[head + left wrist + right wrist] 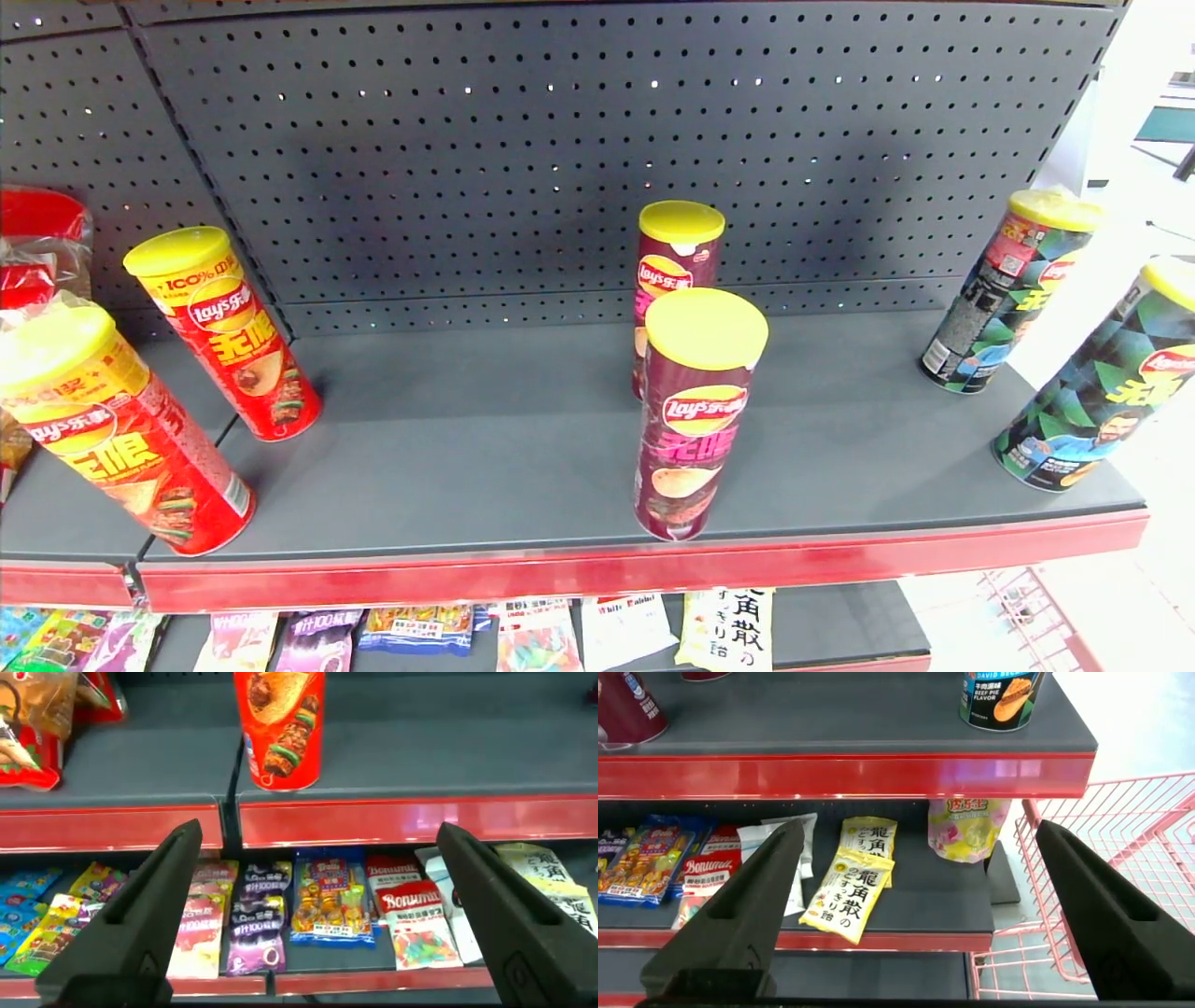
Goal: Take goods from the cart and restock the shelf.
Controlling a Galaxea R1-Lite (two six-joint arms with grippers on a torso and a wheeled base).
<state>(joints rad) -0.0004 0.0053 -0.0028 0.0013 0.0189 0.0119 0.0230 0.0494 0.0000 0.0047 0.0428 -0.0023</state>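
Open shelf (467,448) room lies between red cans (224,331) and maroon cans (695,415).

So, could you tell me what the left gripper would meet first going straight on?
Probably the red shelf edge ahead of the left gripper, or the red can above it; depth is unclear.

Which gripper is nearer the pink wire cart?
Right. The right gripper is at the shelf's right end, beside the pink wire cart; the left gripper is farther left, below the red cylindrical chip can.

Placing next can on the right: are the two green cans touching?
Apart. Head view shows a clear gap between the rear green can and the front green can.
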